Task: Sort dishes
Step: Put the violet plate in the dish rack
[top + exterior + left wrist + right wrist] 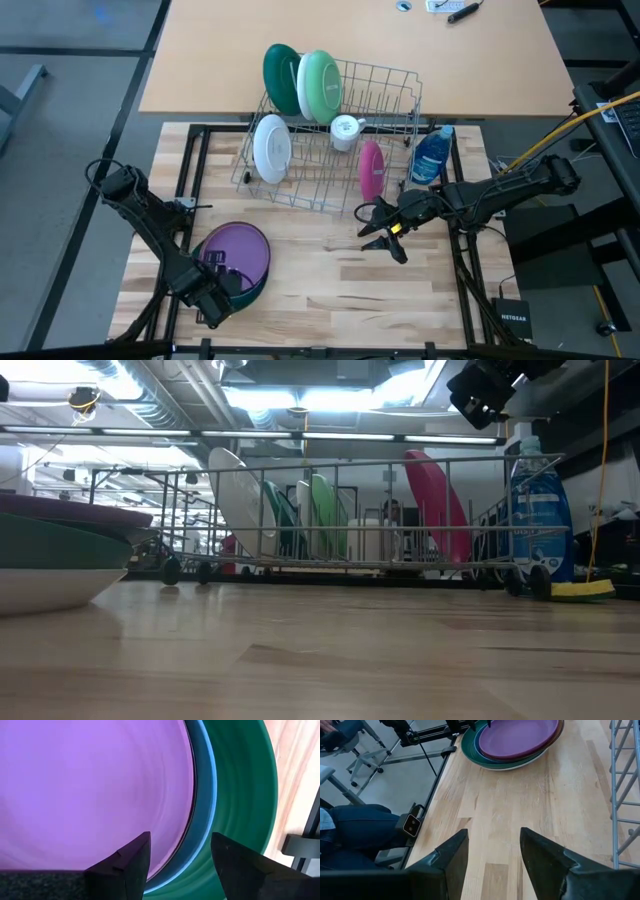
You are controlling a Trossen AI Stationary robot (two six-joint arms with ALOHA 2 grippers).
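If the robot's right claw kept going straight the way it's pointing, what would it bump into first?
Probably the bare wooden table. The open right gripper tilts down at it, nothing between. Farther along that line sits the stack of plates, though depth is hard to judge.

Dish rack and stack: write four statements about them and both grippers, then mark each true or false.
1. The purple plate lies on top of the stack. True.
2. The pink plate lies flat on the table. False: it stands on edge in the dish rack.
3. The right gripper holds a plate. False: it hangs open and empty above bare wood.
4. The left gripper is open at the stack's rim. True.
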